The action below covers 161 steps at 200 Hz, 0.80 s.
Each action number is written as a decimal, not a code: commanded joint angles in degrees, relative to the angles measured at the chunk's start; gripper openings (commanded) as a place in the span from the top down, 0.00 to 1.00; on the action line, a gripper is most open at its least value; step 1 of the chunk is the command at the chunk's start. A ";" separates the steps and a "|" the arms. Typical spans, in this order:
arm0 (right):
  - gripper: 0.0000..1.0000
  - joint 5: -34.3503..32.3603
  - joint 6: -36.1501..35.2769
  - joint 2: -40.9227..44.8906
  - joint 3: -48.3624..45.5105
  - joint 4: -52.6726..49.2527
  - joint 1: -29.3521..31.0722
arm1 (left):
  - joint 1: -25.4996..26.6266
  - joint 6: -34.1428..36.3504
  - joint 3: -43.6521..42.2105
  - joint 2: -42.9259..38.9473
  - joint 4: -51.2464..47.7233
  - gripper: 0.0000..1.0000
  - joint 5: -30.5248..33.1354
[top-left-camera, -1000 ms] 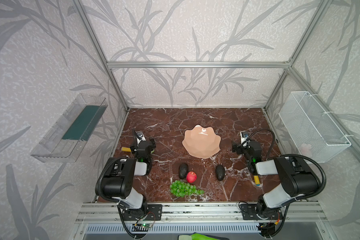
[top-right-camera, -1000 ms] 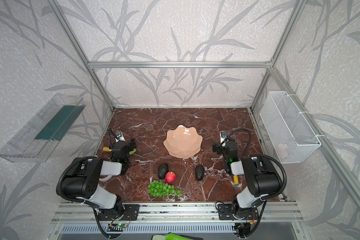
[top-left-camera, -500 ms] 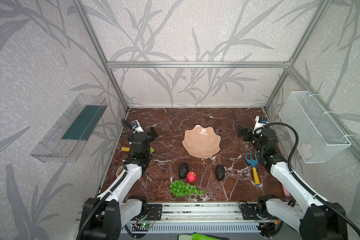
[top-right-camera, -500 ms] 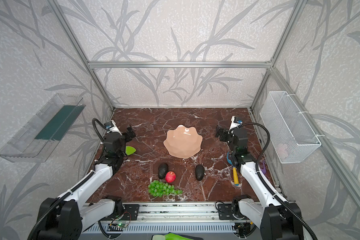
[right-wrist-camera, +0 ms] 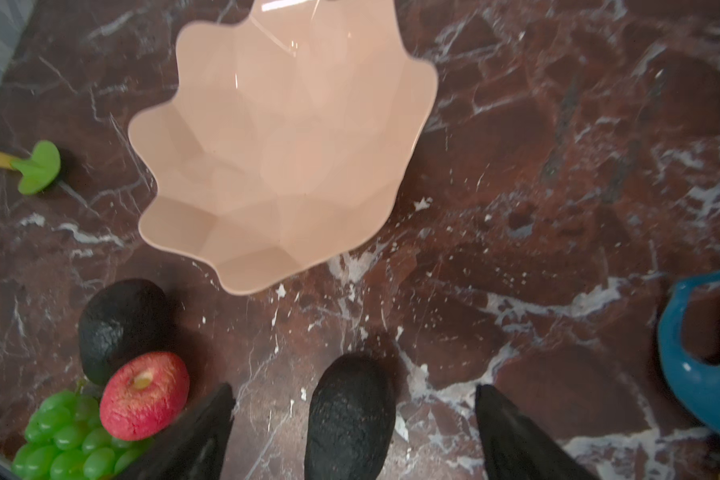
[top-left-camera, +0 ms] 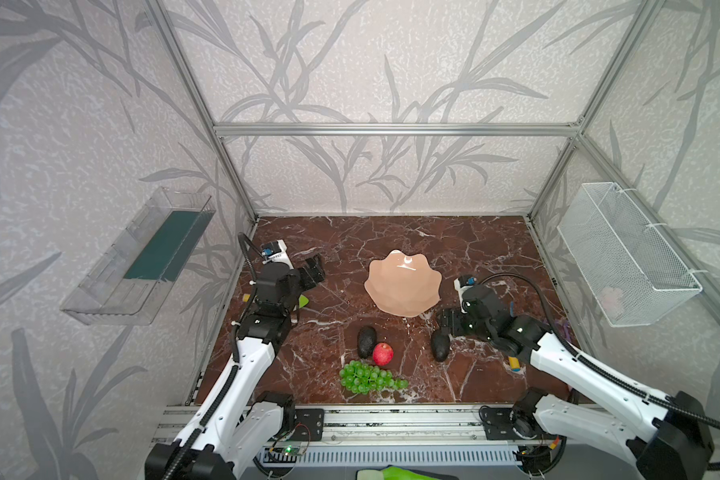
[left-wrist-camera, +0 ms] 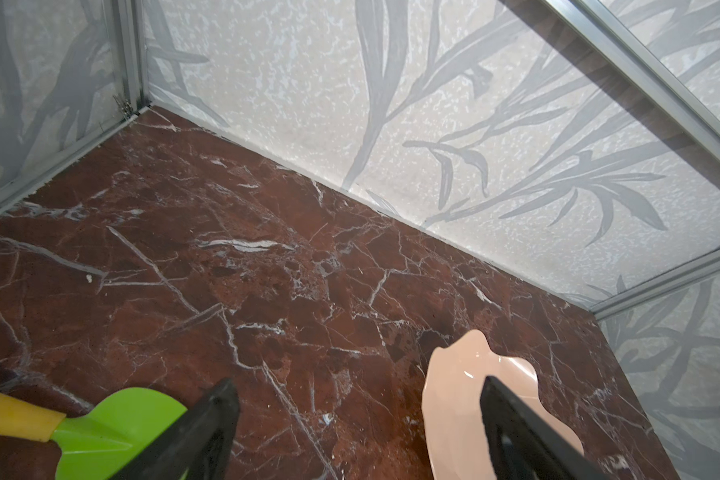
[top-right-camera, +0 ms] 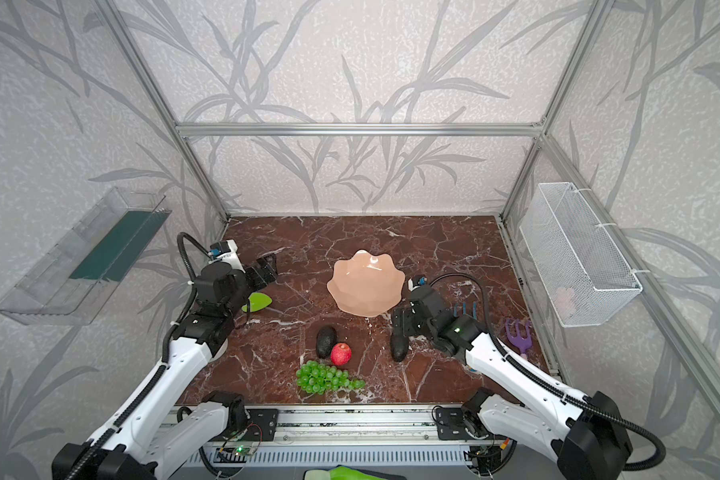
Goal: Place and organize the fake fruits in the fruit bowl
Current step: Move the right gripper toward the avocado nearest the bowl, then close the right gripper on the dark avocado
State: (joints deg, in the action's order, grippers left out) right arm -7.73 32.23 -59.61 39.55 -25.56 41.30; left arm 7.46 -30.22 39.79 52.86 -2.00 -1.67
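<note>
Black avocado [right-wrist-camera: 350, 424] lies framed by the spread right gripper [right-wrist-camera: 353, 387] — aligned for pinching; the left gripper [left-wrist-camera: 358, 380] — spread too — holds nothing.

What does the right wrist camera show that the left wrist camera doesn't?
Right wrist only: an avocado lying untouched between the jaws of the open right gripper; a second avocado, the red apple, green grapes and a blue toy rake. Left wrist only: the table's back corner, and the open left gripper with only marble between its jaws. Both: the peach bowl and the green shovel with its yellow handle.
</note>
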 commanded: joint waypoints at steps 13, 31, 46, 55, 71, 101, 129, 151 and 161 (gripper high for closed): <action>0.10 -2.43 9.02 -5.20 -2.71 -1.94 5.61 | 0.44 -0.90 3.14 -2.03 -12.06 0.10 -2.42; 0.11 -4.05 11.40 -8.63 -2.36 -2.18 8.07 | 0.45 -0.70 2.71 -3.86 -12.90 0.10 -1.88; 0.12 -5.79 12.69 -10.78 -2.48 -1.27 9.21 | 0.50 -0.24 2.54 -5.08 -13.76 0.10 -1.02; 0.14 -5.98 13.34 -11.83 -3.19 0.38 9.30 | 0.48 -0.09 2.63 -5.68 -14.53 0.10 -0.48; 0.20 -6.25 13.90 -13.76 -3.61 2.76 9.33 | 0.46 0.40 2.73 -6.51 -15.69 0.09 -0.11; 0.32 -6.18 13.33 -16.71 -2.64 3.60 9.33 | 0.47 0.35 1.87 -7.61 -16.01 0.09 0.43; 0.43 -6.26 13.07 -15.50 -2.63 3.64 9.59 | 0.48 0.57 1.95 -7.51 -16.68 0.08 1.17; 0.48 -7.07 11.77 -13.86 -1.45 1.01 9.59 | 0.45 0.44 1.37 -7.93 -16.81 0.08 2.14; 0.49 -7.80 10.71 -12.52 -0.29 -1.28 9.67 | 0.38 0.27 1.03 -8.27 -16.55 0.07 2.29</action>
State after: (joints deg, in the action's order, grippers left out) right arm -13.13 44.53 -75.24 36.69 -22.74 50.63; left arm 7.77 -30.02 41.25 45.91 -17.32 -1.26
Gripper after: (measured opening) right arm 0.560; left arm 0.922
